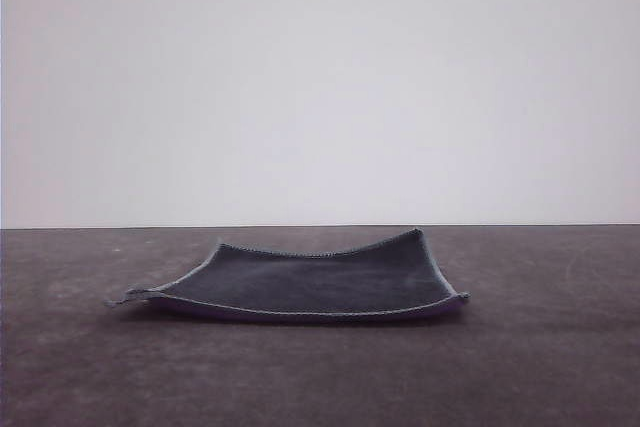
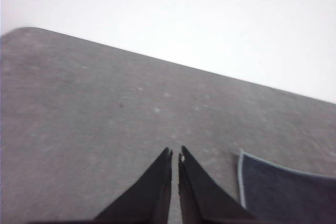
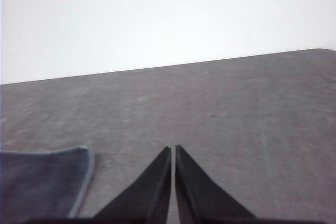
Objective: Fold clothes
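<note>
While cloth (image 1: pixel 300 285) lies flat, left gripper (image 2: pixel 175 155) closed, right gripper (image 3: pixel 172 148) closed, both empty.

Lighting is soft, even and fairly bright, with no single source evident. The pale wall (image 1: pixel 320 77) is nearly washed out, fading slightly pinkish in the front view. The dark grey table (image 1: pixel 540 347) shows no glare. A faint shadow lies under the cloth (image 1: pixel 310 282) along its near edge, toward 6 o'clock. The front view is slightly soft and grainy. Both wrist views are blurrier: the table texture smears, and the black fingers (image 2: pixel 157 192) of the left gripper and those (image 3: pixel 197 192) of the right have soft outlines.
</note>
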Tool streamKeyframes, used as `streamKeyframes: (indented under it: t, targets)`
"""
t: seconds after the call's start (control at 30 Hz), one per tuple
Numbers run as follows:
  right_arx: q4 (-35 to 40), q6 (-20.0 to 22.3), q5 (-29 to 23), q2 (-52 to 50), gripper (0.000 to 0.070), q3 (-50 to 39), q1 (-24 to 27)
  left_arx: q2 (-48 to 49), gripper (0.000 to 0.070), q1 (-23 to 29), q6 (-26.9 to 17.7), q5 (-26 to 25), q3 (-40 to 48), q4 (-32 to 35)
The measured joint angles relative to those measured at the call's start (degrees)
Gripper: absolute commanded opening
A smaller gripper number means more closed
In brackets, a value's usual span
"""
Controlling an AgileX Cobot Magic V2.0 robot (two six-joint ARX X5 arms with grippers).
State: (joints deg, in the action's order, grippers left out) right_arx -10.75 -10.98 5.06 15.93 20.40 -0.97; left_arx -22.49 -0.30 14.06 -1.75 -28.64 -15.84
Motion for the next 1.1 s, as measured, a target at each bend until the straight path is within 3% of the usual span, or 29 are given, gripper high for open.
streamKeyframes:
  t: [0.23, 0.43, 0.67, 0.9, 1.0, 1.1]
  targets:
    - [-3.9, 0.0, 9.2, 18.8, 0.0011, 16.1, 0.0, -19.4, 0.0026, 0.0, -4.5, -6.6, -14.1, -1.0]
    - [-4.2, 0.0, 16.5, 35.5, 0.0011, 25.0, -0.6, -34.4, 0.0026, -0.5, -5.5, -13.7, -18.1, -1.1]
    - [-4.3, 0.7, 19.4, 50.5, 0.0011, 28.5, -2.8, -45.6, 0.0026, -2.8, -5.7, -19.8, -18.5, 0.1]
    - [-5.4, 1.8, 22.5, 59.9, 0.0015, 28.5, -5.2, -50.6, 0.0028, -5.9, -5.7, -23.6, -18.7, -0.2]
    - [-5.5, 2.0, 23.3, 61.9, 0.0108, 28.5, -6.1, -51.2, 0.0028, -7.0, -5.7, -23.7, -18.7, -0.2]
    - [-5.4, 2.1, 23.3, 62.3, 0.0307, 28.5, -6.7, -51.2, 0.0044, -7.6, -5.7, -23.7, -18.7, -0.2]
